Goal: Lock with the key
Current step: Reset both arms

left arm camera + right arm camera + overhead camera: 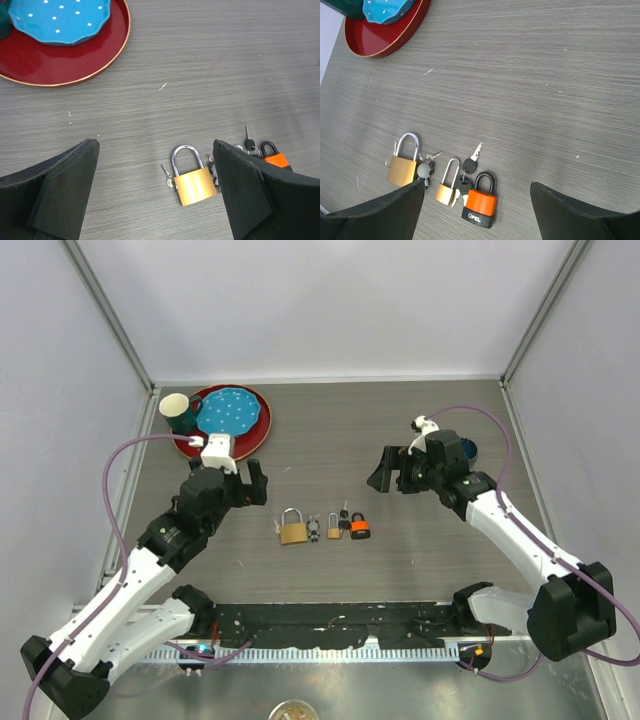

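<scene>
1. Three padlocks lie flat in a row at the centre of the desk (400, 570), shackles toward 12 o'clock: brass lock (292, 531) at the 9 o'clock end, small lock (334, 528) in the middle, orange lock (360, 530) at the 3 o'clock end
2. A key bunch (313, 530) lies between the brass lock and the small lock. The black keys (344, 516) lie between the small lock and the orange lock, touching or just beside them. Judgement: each key set is laid next to the lock it serves
3. Left jaws: wide apart, holding nothing, at 10 o'clock of the row. The left wrist view frames the brass lock between the fingers (60, 200), nearer the right-hand one. Judgement: this pose suits a descent to steady that lock body
4. Right jaws: wide apart, holding nothing, at 2 o'clock of the row. The right wrist view takes in all three locks. Judgement: this arm is placed to pick up a key
5. All three shackles look seated
6. The plate (262, 440), carrying a dish (232, 410) and a cup (180, 412), sits at 10 o'clock on the desk, well apart from the row
7. Judgement: no step of the task is done. The keys are thin, flat and crowded against the locks, so a pinch may drag a lock along
</scene>
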Action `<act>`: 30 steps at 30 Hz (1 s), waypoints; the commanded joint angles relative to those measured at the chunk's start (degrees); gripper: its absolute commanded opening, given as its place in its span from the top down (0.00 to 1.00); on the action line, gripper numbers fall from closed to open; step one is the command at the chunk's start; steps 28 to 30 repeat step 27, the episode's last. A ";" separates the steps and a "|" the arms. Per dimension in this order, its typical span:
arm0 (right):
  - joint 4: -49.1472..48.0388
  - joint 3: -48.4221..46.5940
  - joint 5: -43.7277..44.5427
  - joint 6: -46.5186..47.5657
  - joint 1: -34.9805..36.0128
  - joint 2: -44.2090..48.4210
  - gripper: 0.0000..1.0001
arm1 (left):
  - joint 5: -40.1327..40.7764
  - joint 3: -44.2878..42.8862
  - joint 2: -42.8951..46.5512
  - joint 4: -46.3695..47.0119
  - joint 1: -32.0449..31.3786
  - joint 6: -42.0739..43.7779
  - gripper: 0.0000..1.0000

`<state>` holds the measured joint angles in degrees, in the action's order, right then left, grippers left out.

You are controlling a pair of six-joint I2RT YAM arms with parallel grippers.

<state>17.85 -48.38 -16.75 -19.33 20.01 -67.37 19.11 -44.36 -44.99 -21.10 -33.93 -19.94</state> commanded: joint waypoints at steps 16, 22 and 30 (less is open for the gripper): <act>-5.01 -0.14 12.70 -1.32 -0.32 9.72 0.07 | 1.10 7.09 5.53 8.35 0.36 -0.62 0.00; -12.30 3.63 15.17 2.01 -0.32 12.26 0.06 | 2.68 8.06 4.74 11.17 0.36 1.49 0.00; -19.58 7.59 21.84 2.80 -0.76 13.85 0.04 | 1.19 11.12 5.18 16.52 0.36 5.17 0.00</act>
